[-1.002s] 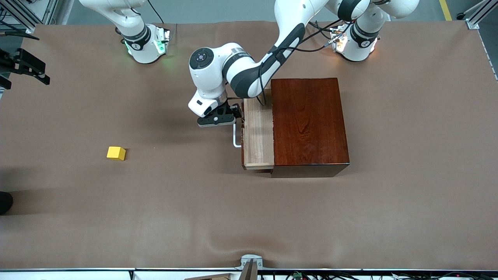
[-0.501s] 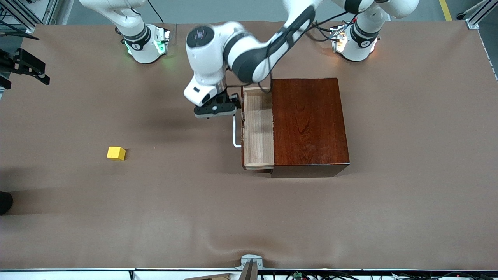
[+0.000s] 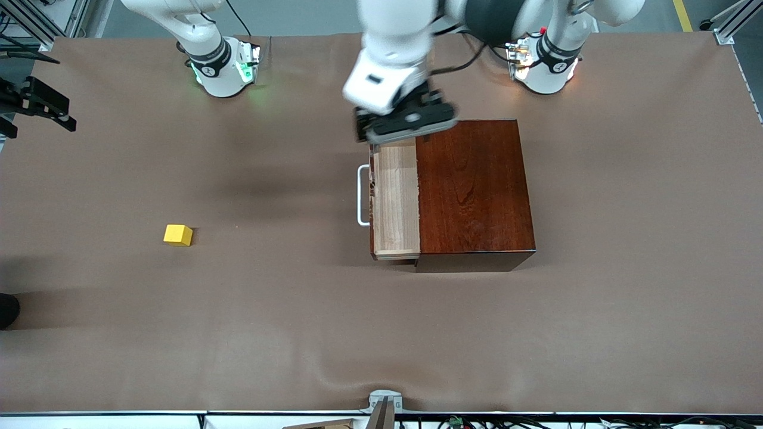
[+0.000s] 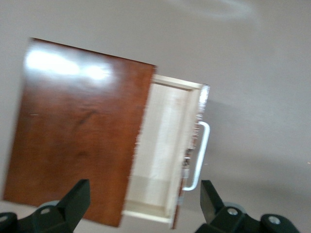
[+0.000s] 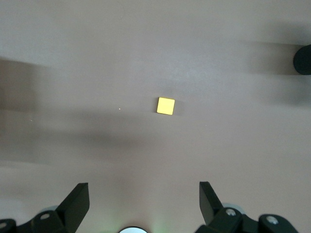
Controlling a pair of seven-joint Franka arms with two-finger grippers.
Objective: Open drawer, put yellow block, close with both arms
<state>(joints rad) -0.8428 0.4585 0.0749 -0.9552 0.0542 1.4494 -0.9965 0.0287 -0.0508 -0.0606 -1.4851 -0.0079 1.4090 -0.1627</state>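
Observation:
The drawer (image 3: 394,196) stands partly pulled out of the dark red-brown box (image 3: 474,185), its pale tray empty and its white handle (image 3: 361,195) free. My left gripper (image 3: 405,122) hangs open over the drawer's end that lies toward the arms' bases, holding nothing. The left wrist view looks down on the drawer (image 4: 165,145) and handle (image 4: 200,155), the left gripper (image 4: 143,204) spread wide. The yellow block (image 3: 178,235) lies on the table toward the right arm's end. My right gripper (image 5: 144,204) is open high above the block (image 5: 165,105); it is at the front view's left edge.
A brown cover (image 3: 381,333) spans the whole table. My black right gripper juts in at the table's edge at the right arm's end, and a dark round object (image 3: 6,310) sits nearer the front camera at that same edge.
The left gripper has moved away from the handle, risen, and swung from in front of the drawer to over its end toward the bases. Drawer and block have not moved.

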